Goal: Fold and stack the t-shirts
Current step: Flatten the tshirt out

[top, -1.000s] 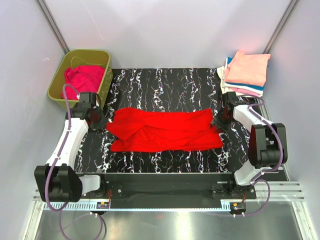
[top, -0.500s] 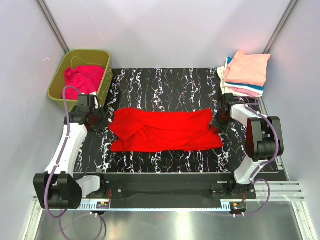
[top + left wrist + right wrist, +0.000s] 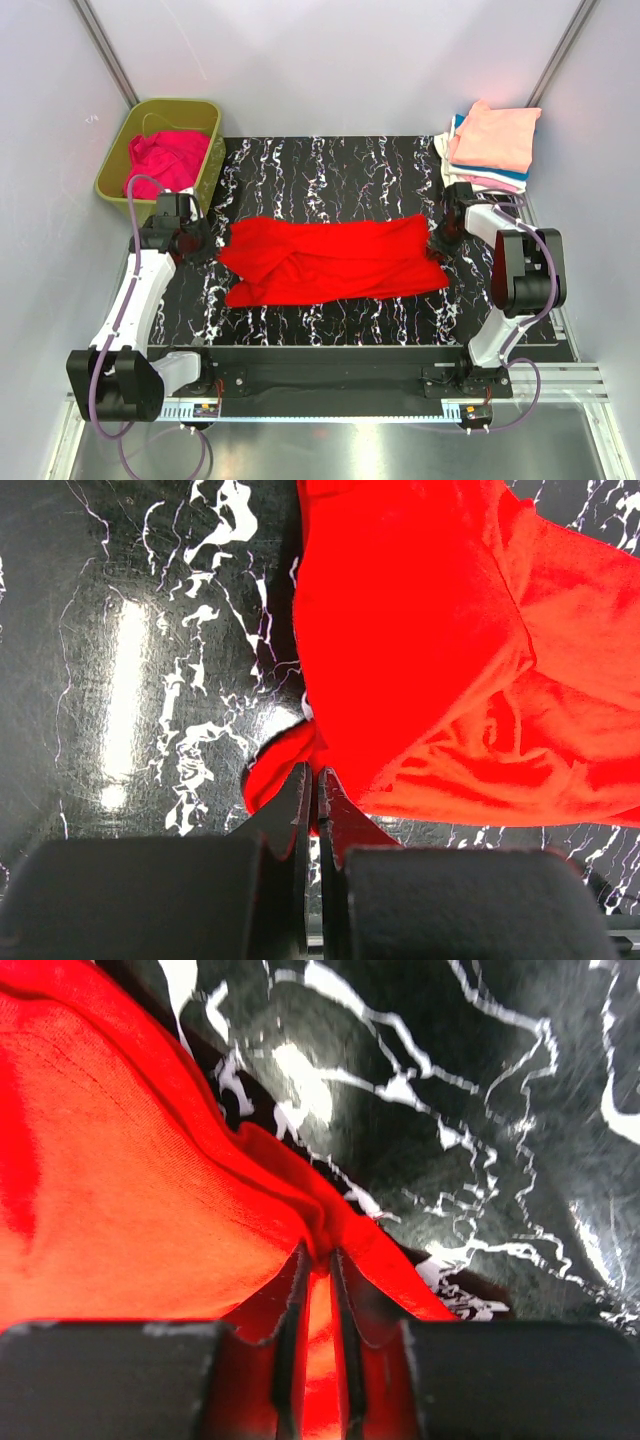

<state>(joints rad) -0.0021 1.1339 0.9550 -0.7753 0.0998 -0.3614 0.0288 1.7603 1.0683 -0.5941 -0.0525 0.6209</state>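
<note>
Firmly, left tool [image 3: 312,782] and right tool [image 3: 318,1260] each pinch red t-shirt [image 3: 330,262]; tub [image 3: 111,183], folded stack [image 3: 497,140] nearby.

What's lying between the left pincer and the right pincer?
The red t-shirt fills the whole stretch across the marbled table. The left pincer and the right pincer are each shut on one end. The top external view shows it.

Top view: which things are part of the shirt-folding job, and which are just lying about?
Job: red t-shirt, pinched by left gripper and right gripper; magenta t-shirt; folded stack of t-shirts.
Lying about: olive-green tub, black marbled table.
</note>
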